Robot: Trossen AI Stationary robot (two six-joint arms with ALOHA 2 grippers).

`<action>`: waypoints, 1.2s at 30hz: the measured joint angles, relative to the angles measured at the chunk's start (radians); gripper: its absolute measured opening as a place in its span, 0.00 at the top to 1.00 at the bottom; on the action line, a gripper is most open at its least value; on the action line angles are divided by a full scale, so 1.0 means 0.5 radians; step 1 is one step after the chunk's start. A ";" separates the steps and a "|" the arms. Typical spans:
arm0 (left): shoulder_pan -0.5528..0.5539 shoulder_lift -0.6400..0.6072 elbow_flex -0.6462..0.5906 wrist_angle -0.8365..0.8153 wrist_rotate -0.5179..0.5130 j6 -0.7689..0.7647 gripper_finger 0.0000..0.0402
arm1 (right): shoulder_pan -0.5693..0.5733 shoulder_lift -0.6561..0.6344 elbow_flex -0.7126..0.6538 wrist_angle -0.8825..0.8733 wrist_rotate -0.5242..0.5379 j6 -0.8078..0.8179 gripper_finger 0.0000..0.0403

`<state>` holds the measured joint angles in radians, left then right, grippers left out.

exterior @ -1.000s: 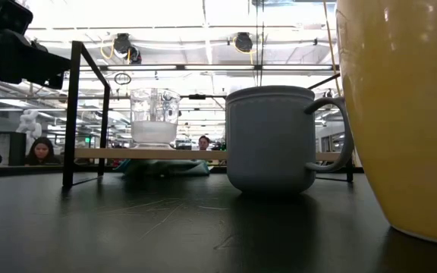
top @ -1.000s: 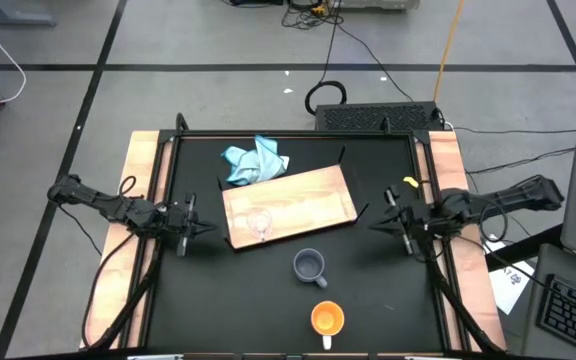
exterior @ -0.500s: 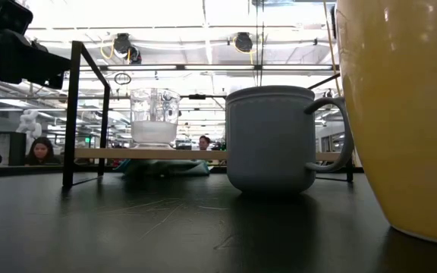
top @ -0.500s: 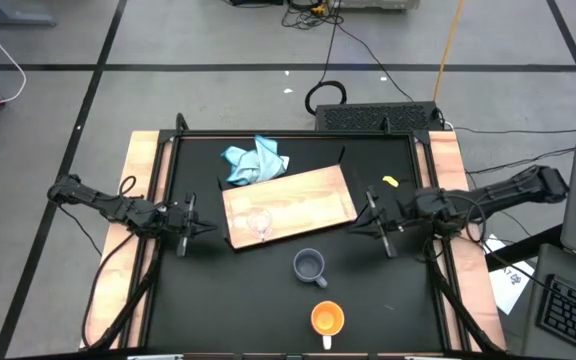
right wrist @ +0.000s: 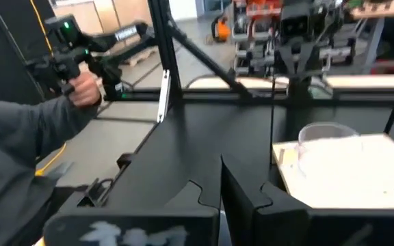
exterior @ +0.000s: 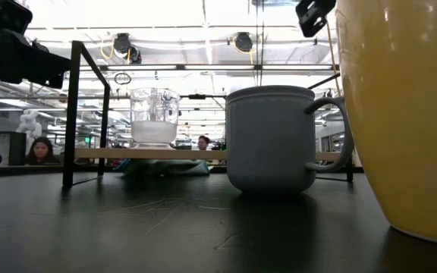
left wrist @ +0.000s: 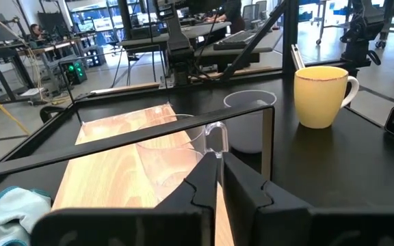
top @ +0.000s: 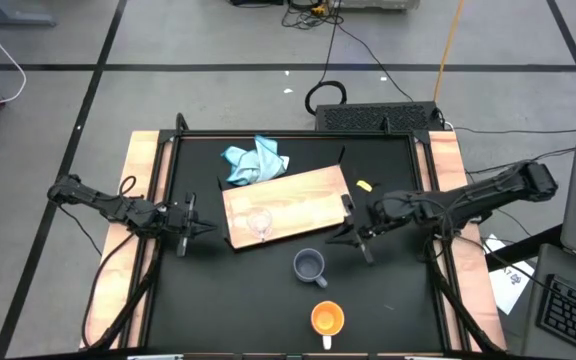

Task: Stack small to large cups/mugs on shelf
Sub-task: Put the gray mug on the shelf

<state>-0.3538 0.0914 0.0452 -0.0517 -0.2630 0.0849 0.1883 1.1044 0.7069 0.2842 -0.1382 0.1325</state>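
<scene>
**Desk:** Reaching inward is what has changed: the right gripper [top: 353, 238], parked near the table's right edge a second ago, now sits over the black tabletop [top: 258, 310] just off the shelf's right end, close to the grey-blue mug. What about the other arm?

**Photographer:** Its left gripper [top: 200, 229] has not shifted; it hovers beside the left end of the shelf [top: 308, 195]. From its wrist camera the fingers [left wrist: 204, 179] look almost pressed together, a thin slit between them, nothing pinched. The right fingers [right wrist: 207, 191] are closed on nothing.

**Desk:** Count the cups for me.

**Photographer:** Three, one of each. One small clear glass cup [top: 259, 223] stands upright on the shelf, towards its left front corner. One grey-blue mug [top: 309, 266] stands on the tabletop just in front of the shelf, apart from it. One orange mug [top: 327, 320] stands nearer the table's front edge, well apart from the shelf. None is nested in another.

**Desk:** And the shelf itself?

**Photographer:** One light wooden board on black brackets, lying at a slight angle across the middle of the table. From table height the glass cup [exterior: 155, 116] is seen raised on it, with the grey-blue mug [exterior: 271, 140] in front and the orange mug [exterior: 400, 114] filling the right side.

**Desk:** Anything else?

**Photographer:** One crumpled light blue cloth [top: 255, 163] behind the shelf, touching its back edge, and a small yellow object [top: 364, 185] moving with the right arm, to the shelf's right.
</scene>
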 joint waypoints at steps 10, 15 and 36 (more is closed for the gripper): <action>0.000 0.000 0.000 0.000 0.000 -0.003 0.94 | -0.008 0.187 0.183 -0.245 -0.161 -0.026 0.92; 0.000 0.000 0.000 0.000 -0.001 0.009 0.94 | -0.024 0.209 0.239 -0.381 -0.172 0.038 0.74; 0.000 0.000 0.000 -0.001 -0.001 0.024 0.94 | -0.104 0.651 0.730 -1.152 -0.262 -0.186 0.50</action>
<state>-0.3540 0.0914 0.0452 -0.0521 -0.2634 0.0970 0.1364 1.4301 1.0718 -0.2919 -0.2692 0.0392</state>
